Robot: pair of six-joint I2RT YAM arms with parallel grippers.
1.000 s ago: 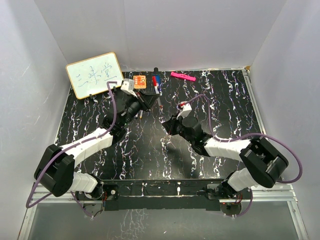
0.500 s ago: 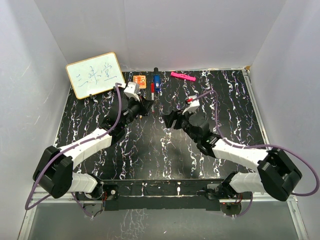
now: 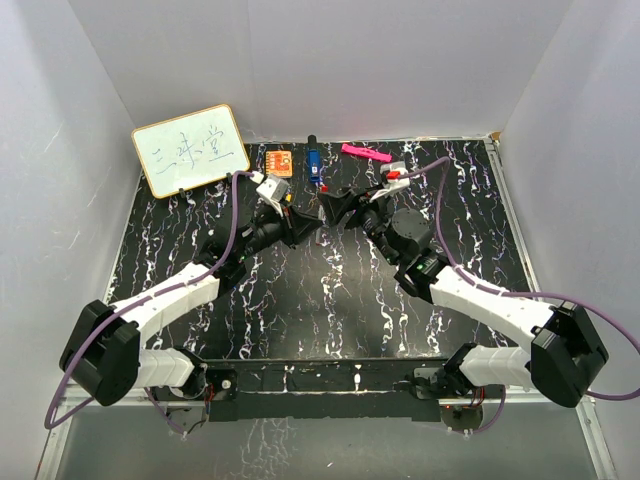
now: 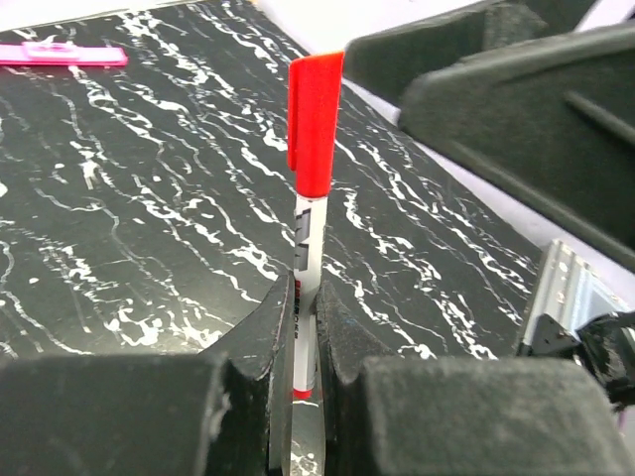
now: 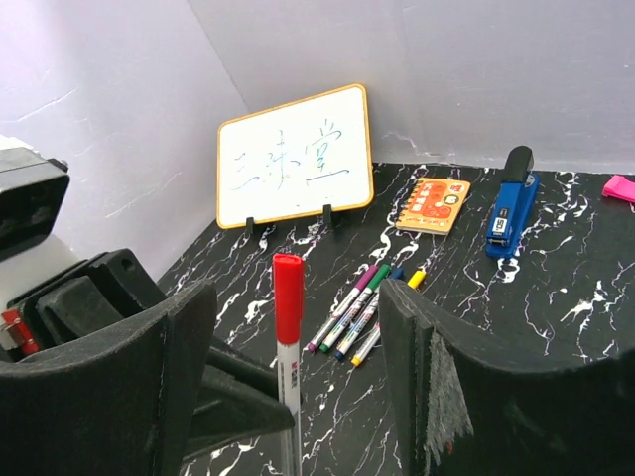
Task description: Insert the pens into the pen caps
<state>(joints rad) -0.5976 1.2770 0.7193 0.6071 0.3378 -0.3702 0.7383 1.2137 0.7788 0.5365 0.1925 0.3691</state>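
Upper centre of top view: left jaws pinched red pen (image 4: pixel 306 248), cap (image 4: pixel 316 119) looked seated; right jaws spread around it. Next: right jaws close on the pen, left let go.

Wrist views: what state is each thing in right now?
red pen: red cap on, gripped at the barrel.
left gripper: shut on the red pen.
right gripper: open, jaws either side of the red pen.
loose pens: lying side by side on the table.
whiteboard: standing, written on.
stapler: closed.
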